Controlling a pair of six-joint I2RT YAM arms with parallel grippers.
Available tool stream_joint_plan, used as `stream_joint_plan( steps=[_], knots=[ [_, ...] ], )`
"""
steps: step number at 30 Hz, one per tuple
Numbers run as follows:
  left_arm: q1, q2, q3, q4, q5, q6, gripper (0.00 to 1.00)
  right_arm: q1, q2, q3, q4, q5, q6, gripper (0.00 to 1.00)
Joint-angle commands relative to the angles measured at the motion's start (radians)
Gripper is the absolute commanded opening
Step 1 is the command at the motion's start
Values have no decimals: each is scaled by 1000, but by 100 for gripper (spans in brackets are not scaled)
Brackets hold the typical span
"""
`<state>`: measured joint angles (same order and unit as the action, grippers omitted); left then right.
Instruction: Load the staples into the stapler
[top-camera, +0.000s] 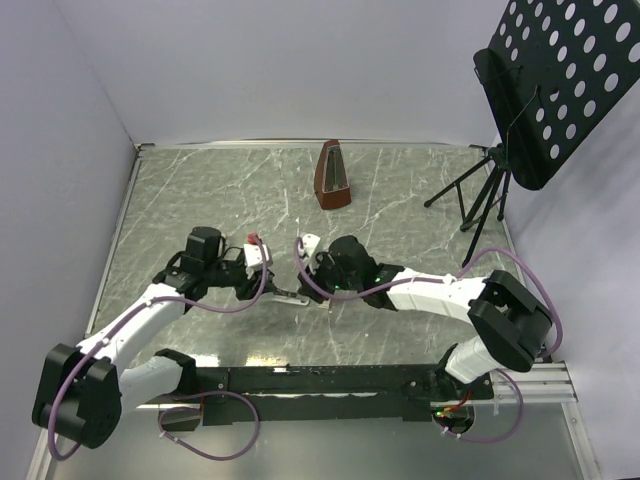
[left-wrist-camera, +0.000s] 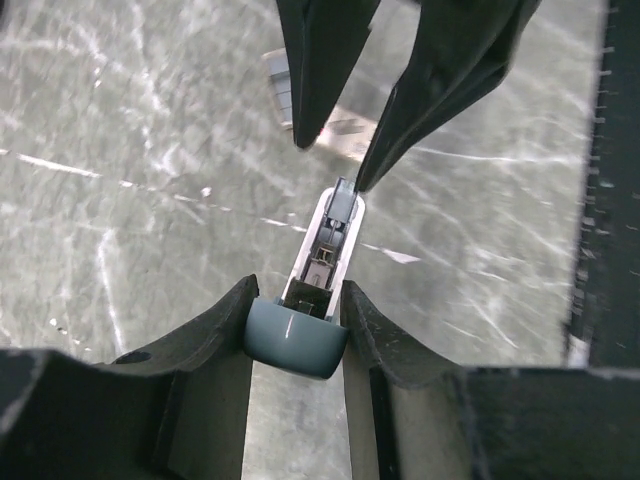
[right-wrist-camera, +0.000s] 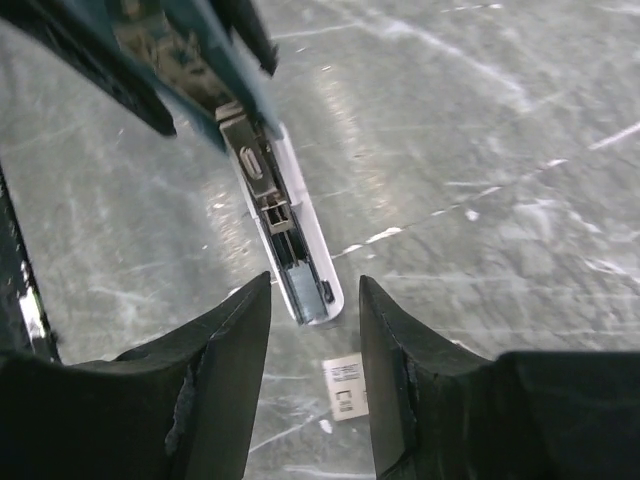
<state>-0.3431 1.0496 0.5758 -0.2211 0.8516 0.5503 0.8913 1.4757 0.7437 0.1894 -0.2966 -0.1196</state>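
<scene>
A: Holds what in the left claw (left-wrist-camera: 297, 305)?
B: Pinches the rounded teal-grey plastic end of the white-trayed stapler (left-wrist-camera: 335, 235), low centre of the left wrist frame, one black finger pressed against each side. Points the white tray, with its open metal channel, up the frame.
A: And sets the right claw (right-wrist-camera: 315, 285) how?
B: Spreads it, gripping nothing. Reaches down from the top of the left wrist frame, one black fingertip (left-wrist-camera: 380, 155) right at the tray's far end; cannot tell whether touching. Shows, in the right wrist frame, the tray's rounded tip just inside the mouth of the gap, nearer the left-hand finger.
A: Finds the staples where?
B: Finds the tiny cream-tan cardboard box of staples (right-wrist-camera: 345, 385) lying flat on the grey marbled bench (top-camera: 200, 190) at the lower centre of the right wrist frame, between the spread fingers and just below the tray's tip, apart from the stapler. Glimpses the same box, blurred, behind the right claw's fingers near the top centre of the left wrist frame.
A: Sees anything else from overhead?
B: Sees a brown wooden pyramid-shaped metronome (top-camera: 333, 178) upright at the upper centre, well apart from both claws, and a black perforated metal music stand (top-camera: 560, 80) on a tripod at the upper right. Has both claws facing each other at mid-frame.
</scene>
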Motion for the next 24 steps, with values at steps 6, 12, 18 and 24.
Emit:
stream_joint_plan(
  steps=[6, 12, 18, 24],
  knots=[
    [-92, 69, -22, 244, -287, -174, 1, -91, -17, -14, 84, 4, 117, 47],
    [-181, 121, 4, 158, -396, -142, 1, -111, 18, 17, 38, 16, 159, 43],
    [-234, 187, 55, 109, -474, -171, 1, -117, 24, 22, 28, 34, 173, 42],
    [-257, 242, 122, 40, -549, -202, 1, -120, 34, 28, 22, 28, 182, 41]
  ],
)
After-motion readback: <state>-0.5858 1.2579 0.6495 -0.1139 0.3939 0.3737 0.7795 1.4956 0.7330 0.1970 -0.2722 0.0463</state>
